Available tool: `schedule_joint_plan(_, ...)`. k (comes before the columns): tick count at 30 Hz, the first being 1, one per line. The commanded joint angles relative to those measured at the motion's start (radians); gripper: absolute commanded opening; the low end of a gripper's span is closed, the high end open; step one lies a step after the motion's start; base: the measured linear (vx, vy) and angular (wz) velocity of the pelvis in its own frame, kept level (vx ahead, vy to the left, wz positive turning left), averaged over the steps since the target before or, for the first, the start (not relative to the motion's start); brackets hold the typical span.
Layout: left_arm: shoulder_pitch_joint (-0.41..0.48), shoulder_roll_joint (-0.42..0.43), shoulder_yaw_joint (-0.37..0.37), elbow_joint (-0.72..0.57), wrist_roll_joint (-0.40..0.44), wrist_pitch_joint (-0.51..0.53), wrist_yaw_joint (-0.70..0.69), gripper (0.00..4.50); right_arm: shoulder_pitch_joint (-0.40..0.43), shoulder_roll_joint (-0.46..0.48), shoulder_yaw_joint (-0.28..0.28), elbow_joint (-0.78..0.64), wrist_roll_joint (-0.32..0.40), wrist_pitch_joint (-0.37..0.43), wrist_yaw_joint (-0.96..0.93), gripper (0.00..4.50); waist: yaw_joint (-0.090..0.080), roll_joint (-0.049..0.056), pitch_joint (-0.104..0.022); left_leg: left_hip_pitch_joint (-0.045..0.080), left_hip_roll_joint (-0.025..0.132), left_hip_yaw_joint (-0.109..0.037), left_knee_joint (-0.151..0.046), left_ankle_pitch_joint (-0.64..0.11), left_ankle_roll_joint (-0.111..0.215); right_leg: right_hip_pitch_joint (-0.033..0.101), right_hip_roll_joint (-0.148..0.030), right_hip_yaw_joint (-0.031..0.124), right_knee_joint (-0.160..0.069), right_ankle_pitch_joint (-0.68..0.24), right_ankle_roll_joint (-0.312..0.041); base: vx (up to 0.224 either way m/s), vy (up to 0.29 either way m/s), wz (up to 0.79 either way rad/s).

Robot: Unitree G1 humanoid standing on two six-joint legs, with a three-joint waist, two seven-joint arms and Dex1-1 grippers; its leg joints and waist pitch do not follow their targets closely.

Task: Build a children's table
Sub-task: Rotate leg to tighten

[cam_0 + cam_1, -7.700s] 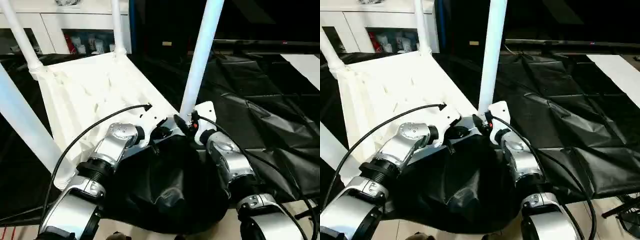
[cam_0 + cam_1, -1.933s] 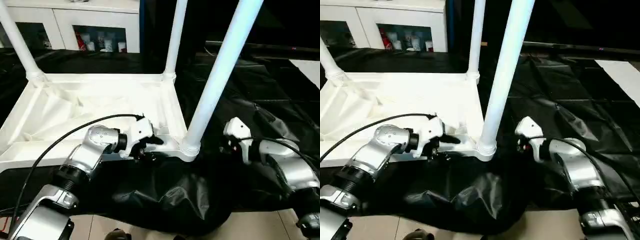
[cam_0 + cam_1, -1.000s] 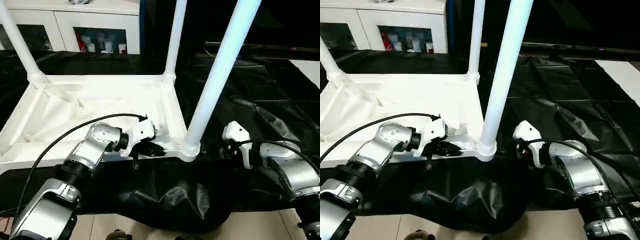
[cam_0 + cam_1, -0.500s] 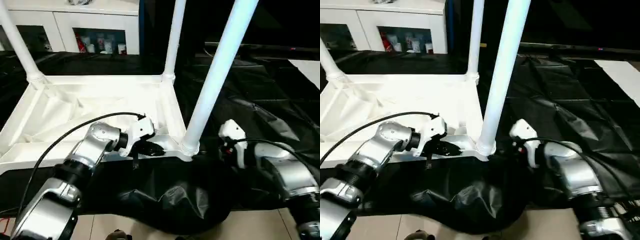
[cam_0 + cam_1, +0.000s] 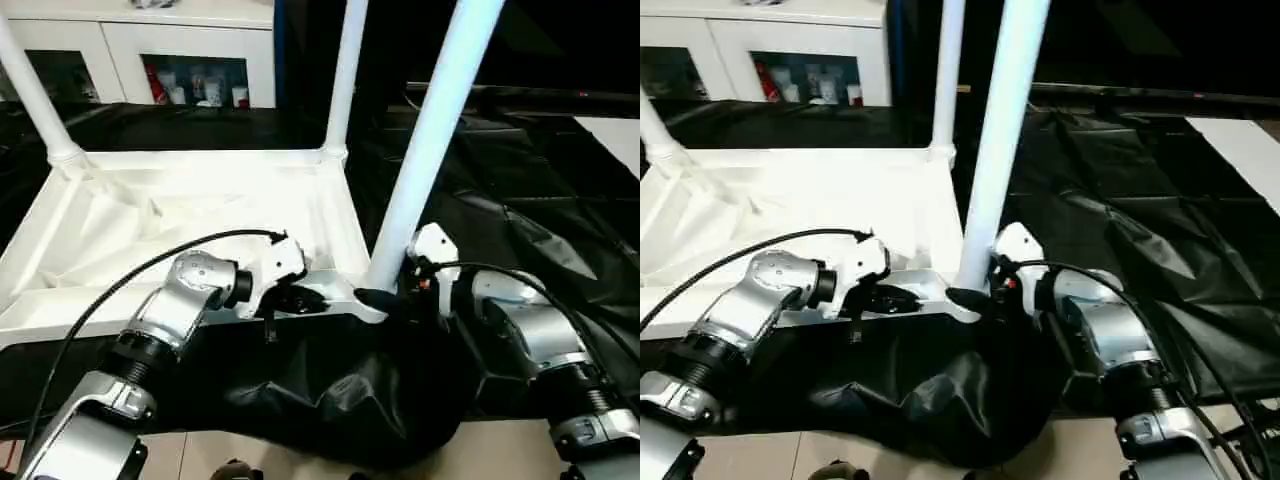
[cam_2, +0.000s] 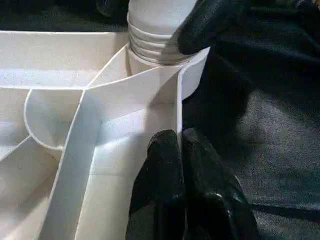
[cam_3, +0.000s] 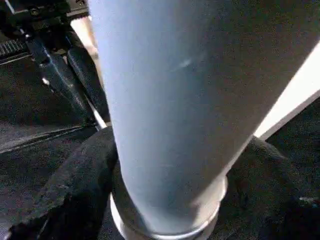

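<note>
Now | tabletop (image 5: 190, 200) lying upside down, left-centre of frame | left hand (image 6: 177, 150) pinching its rim wall | right hand (image 7: 165, 200) wrapping fingers around near-corner leg (image 5: 430, 140) at its socket | advice: be keeping leg vertical, pressing straight down while bracing rim.
</note>
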Motion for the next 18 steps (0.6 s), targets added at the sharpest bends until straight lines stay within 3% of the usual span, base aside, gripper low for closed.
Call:
schedule_joint_plan(1, 0.023, 0.007, -0.001, -0.021, 0.0, 0.011, -0.011, 0.0, -0.029, -0.009, -0.01, 0.033, -0.019, -0.018, -0.021, 3.26, 0.005, -0.005, -0.07, 0.017, 0.06, -0.036, -0.071, -0.287, 0.009, 0.038, -0.101, 0.054, -0.098, -0.472, -0.142, 0.0, 0.0, 0.0)
schedule_joint_plan(10, 0.043, 0.051, 0.007, -0.054, -0.001, 0.031, -0.021, 0.0, -0.05, 0.034, 0.002, 0.113, -0.023, -0.07, -0.034, 2.76, -0.011, -0.008, -0.069, 0.012, 0.059, -0.038, -0.071, -0.286, 0.014, 0.039, -0.102, 0.053, -0.095, -0.473, -0.151, 0.0, 0.0, 0.0)
schedule_joint_plan(18, 0.09, 0.156, 0.063, -0.122, -0.009, 0.057, -0.02, 0.0, -0.086, 0.175, 0.041, 0.189, -0.045, -0.13, -0.122, 2.69, -0.043, -0.007, -0.062, 0.002, 0.057, -0.056, -0.08, -0.354, -0.022, 0.039, -0.106, 0.043, -0.103, -0.617, -0.109, 0.0, 0.0, 0.0)
